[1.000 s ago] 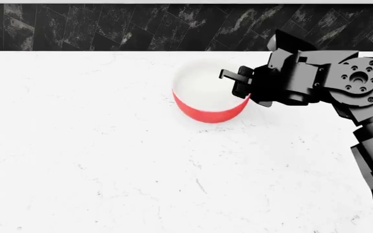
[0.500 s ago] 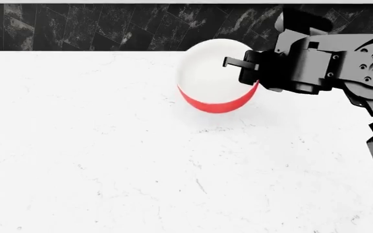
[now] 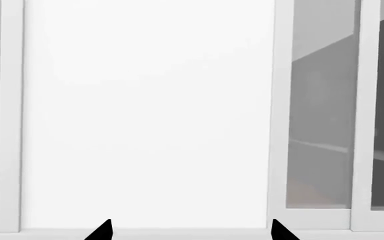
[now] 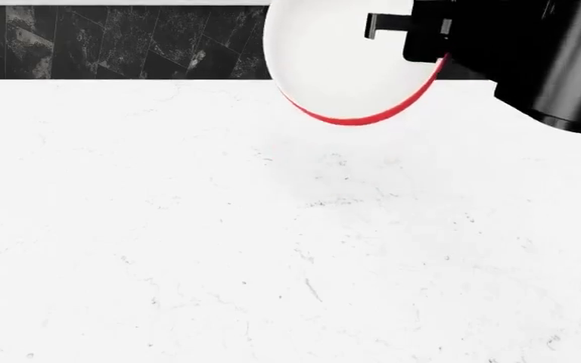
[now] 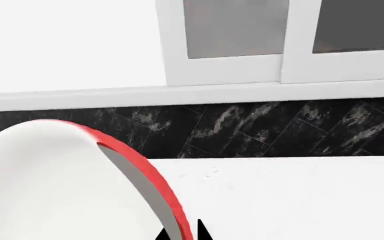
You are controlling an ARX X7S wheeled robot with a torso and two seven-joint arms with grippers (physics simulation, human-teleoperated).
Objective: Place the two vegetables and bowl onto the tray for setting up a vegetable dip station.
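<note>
The bowl, red outside and white inside, hangs in the air above the white counter, tilted with its white inside facing the head camera. My right gripper is shut on the bowl's right rim, one finger lying inside it. In the right wrist view the red rim of the bowl runs between the two dark tips of the right gripper. My left gripper is open and holds nothing; it faces a white panel and does not show in the head view. The two vegetables and the tray are out of view.
The white marble counter spreads below the bowl, with a faint shadow under it. A black tiled backsplash runs along the counter's far edge. White-framed glass panels stand above the backsplash.
The right gripper has risen with the bowl, lifting it off the counter to the top of the head view. The bowl now looks larger and closer.
</note>
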